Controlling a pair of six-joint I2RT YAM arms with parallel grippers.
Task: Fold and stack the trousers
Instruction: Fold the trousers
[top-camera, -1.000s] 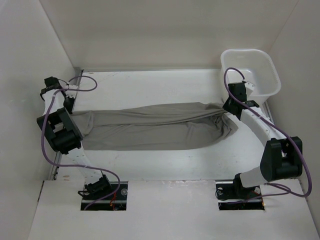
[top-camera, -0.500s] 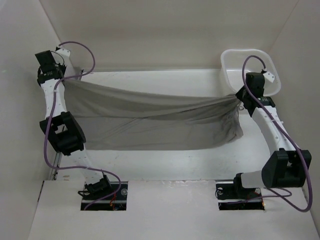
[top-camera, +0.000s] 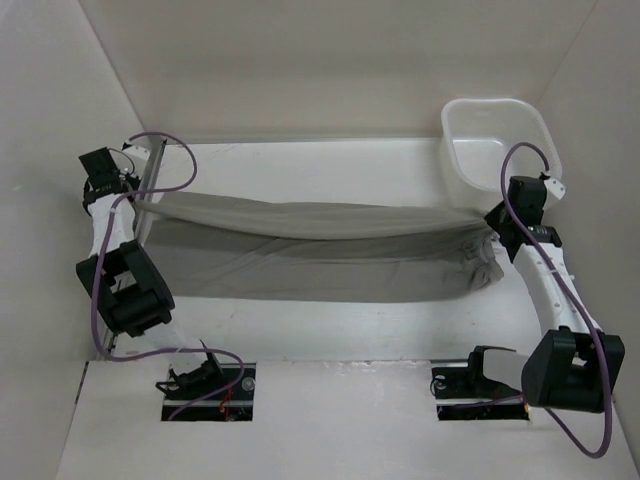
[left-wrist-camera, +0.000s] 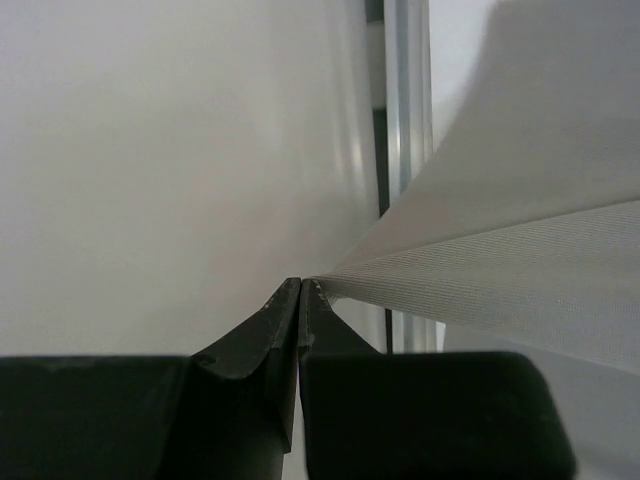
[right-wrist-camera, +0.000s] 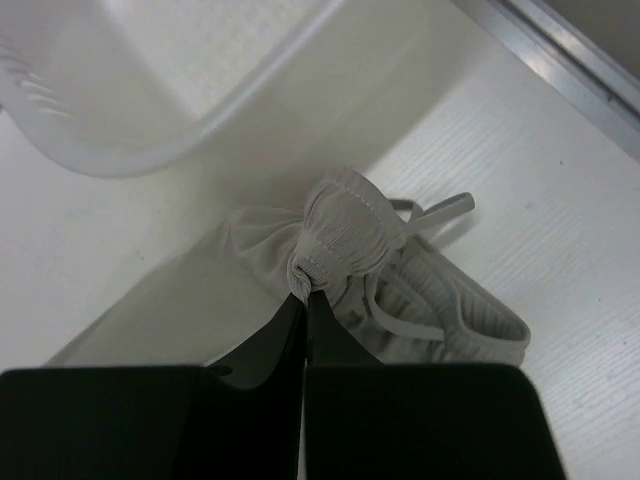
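Two arms: both reach from the near edge out to the sides of the counter (top-camera: 300, 165), one at each end of the cloth.
Left claw: the left gripper (top-camera: 133, 196) is by the left edge, toward the far-left corner. Seen from its own wrist, the left gripper (left-wrist-camera: 301, 285) has its fingertips pressed tight together, pinching a corner of grey cloth that fans out to the right of the tips.
Right claw: the right gripper (top-camera: 494, 222) is near the right edge. In its wrist view the right gripper (right-wrist-camera: 305, 288) is clamped on the bunched elastic waistband.
Trousers: the trousers (top-camera: 320, 245) span the counter from left edge to right edge, waist at the right and leg ends at the left. The top edge runs in a shallow sag between the two grips; the rest drapes toward the near edge.
Waist detail: gathered folds of the trousers (right-wrist-camera: 345, 235) rest on the counter below the grip, with a drawstring (right-wrist-camera: 432, 209) trailing beside them.
Tub: a white plastic tub (top-camera: 547, 150) sits in the far-right corner; the waistband is outside it, just beside its near wall.
Rail: a metal rail (left-wrist-camera: 405, 120) runs along the left edge, behind the stretched cloth.
Cables: purple cables (top-camera: 165, 140) loop off both arms.
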